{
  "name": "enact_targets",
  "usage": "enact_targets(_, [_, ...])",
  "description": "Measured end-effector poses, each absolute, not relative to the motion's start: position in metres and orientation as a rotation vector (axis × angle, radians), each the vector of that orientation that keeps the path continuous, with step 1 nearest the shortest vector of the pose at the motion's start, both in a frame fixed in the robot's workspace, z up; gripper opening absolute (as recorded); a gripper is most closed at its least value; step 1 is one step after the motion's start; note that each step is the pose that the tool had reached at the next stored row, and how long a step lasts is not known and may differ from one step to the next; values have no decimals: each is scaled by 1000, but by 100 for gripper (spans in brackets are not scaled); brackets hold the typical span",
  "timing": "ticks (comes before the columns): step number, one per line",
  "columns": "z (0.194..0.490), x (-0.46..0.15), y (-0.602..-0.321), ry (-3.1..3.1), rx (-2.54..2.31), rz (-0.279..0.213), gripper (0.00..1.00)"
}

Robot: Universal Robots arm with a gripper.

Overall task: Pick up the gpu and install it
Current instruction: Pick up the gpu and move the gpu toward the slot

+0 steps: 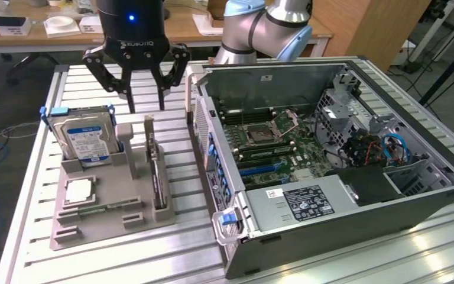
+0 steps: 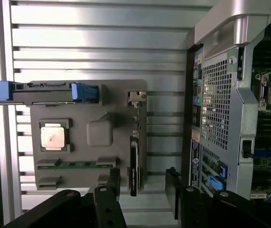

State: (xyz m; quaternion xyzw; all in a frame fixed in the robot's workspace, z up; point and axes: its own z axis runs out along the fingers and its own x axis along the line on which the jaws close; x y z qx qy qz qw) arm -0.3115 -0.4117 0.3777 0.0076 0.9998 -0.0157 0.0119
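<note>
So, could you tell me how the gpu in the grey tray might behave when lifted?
The gpu looks thin and flat, so it is probably stiff and light. It stands on edge in a slot of the tray, so a sideways nudge might tilt or jam it. Being so narrow, it offers little to grip and could slip.

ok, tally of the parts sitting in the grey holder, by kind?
In the grey holder:
hard drive: 1
CPU: 1
memory stick: 1
gpu: 1
Total: 4
</note>
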Motion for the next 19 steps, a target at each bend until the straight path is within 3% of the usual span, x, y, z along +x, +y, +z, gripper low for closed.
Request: enact_targets(19, [359, -315, -419, 3117, 23, -79, 51])
